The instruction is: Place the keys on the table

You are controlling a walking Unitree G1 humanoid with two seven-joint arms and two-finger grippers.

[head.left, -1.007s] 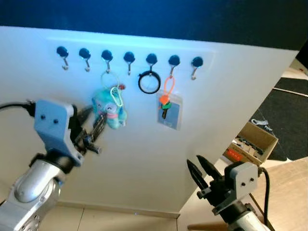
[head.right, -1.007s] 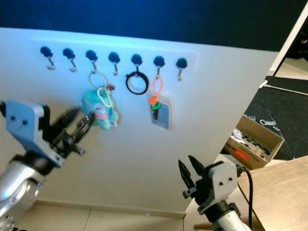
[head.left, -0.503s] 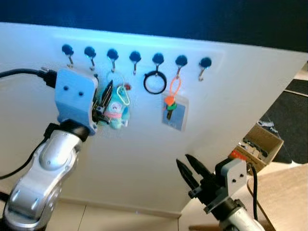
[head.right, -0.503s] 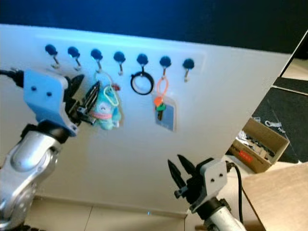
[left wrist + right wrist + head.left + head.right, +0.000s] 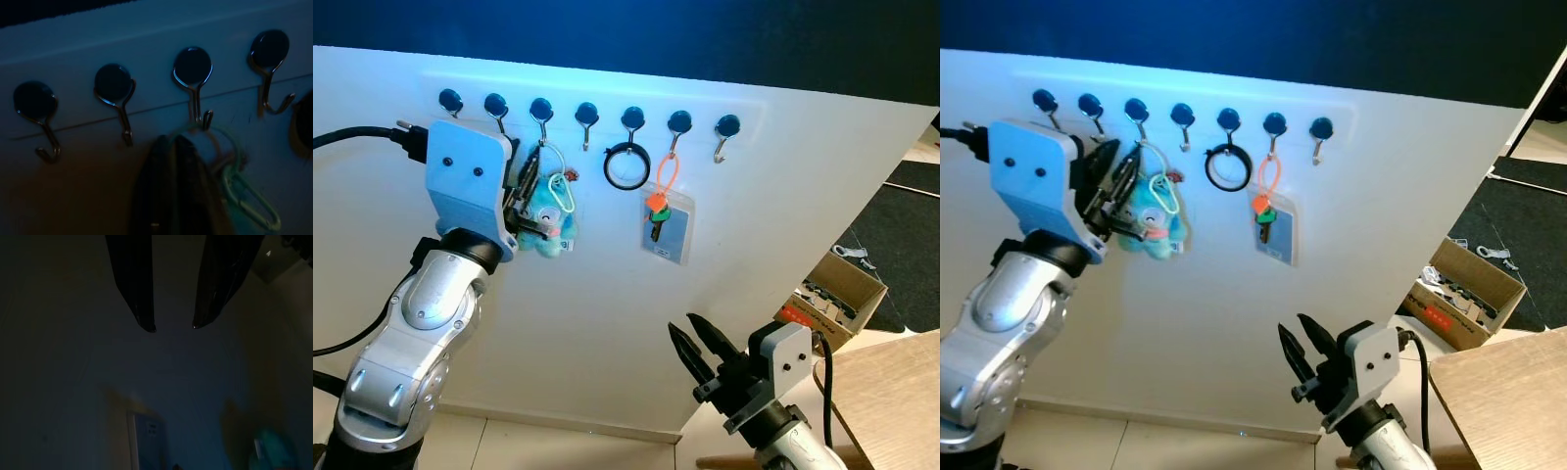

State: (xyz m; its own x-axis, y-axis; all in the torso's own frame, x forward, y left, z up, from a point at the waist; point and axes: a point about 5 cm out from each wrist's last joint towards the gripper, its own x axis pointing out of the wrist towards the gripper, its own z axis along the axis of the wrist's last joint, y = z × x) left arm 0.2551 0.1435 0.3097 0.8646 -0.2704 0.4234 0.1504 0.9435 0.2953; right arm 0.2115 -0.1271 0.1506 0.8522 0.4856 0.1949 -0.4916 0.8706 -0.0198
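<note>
Keys with a teal plush charm (image 5: 548,217) are hung by a pale ring (image 5: 548,160) from the 3rd hook (image 5: 541,110) of a row of 7 blue-capped hooks on the white wall panel (image 5: 607,323). A mint carabiner (image 5: 566,193) is clipped to the ring and lies over the plush. The bunch hangs straight down, so its long axis is vertical, and it would have to be lifted up and off the hook's upturned tip before it can come away.

The left gripper (image 5: 522,192) is raised to the bunch, its black fingers lying against the ring and the plush's upper left side; in the left wrist view the fingers (image 5: 176,191) are seen slightly apart just under the 3rd hook (image 5: 194,73), with the ring (image 5: 215,144) close against them. The fingers are slightly parted, but whether the ring is actually pinched cannot be told. This arm is judged much the nearer to the keys.

The right gripper (image 5: 1301,358) is held low and well apart from the hooks, its 2 fingers spread and holding nothing.

On neighbouring hooks a black ring (image 5: 626,166) and an orange loop carrying a carded key (image 5: 661,220) are hung. An open cardboard box (image 5: 837,289) with small items inside sits on the floor at the right, and a wooden table corner (image 5: 891,392) is seen at the lower right.
</note>
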